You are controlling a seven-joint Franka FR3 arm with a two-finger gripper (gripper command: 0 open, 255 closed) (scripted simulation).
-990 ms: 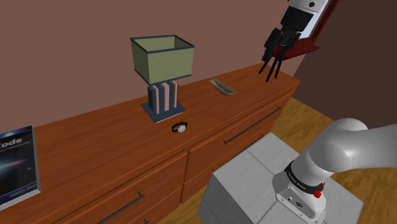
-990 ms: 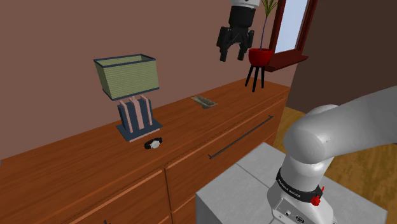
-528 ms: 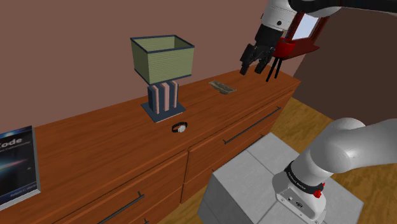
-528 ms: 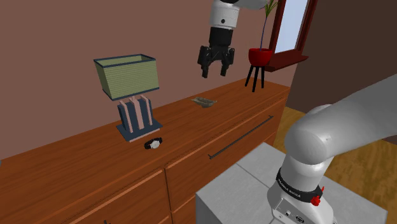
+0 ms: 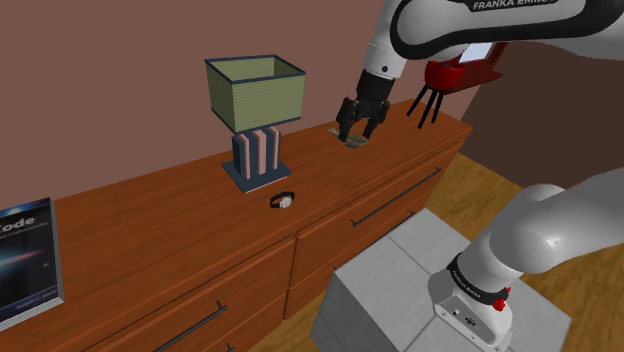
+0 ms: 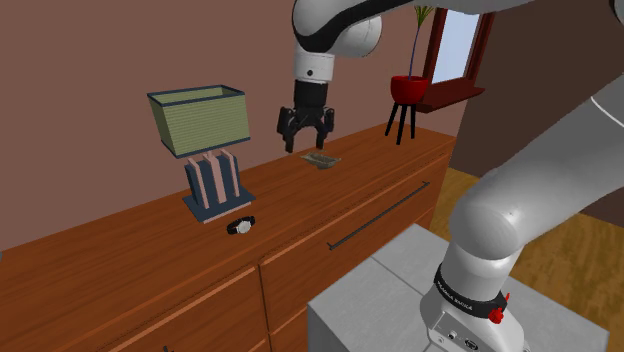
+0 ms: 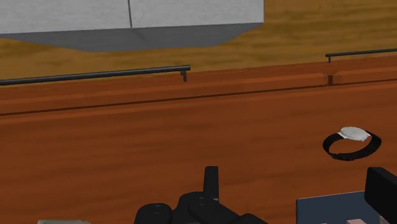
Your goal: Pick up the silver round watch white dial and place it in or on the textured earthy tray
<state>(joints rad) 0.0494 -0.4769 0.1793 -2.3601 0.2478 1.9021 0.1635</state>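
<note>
Shoulder view: gripper (image 5: 354,136) hangs just above the tray (image 5: 361,144) at the back of the dresser (image 5: 170,240), its fingers apart and clasping nothing. I see the watch (image 5: 283,201) lying flat on the dresser top, just in front of the lamp (image 5: 255,95) and well apart from the gripper.

Second exterior view: I note the gripper (image 6: 306,144) spread open close over the tray (image 6: 322,158). The watch (image 6: 240,226) rests near the lamp (image 6: 198,120) base.

Wrist view: watch (image 7: 351,142), pale dial up on a black strap, lies on the wood near the lamp's blue base. One finger (image 7: 211,180) stands clear of it.
</note>
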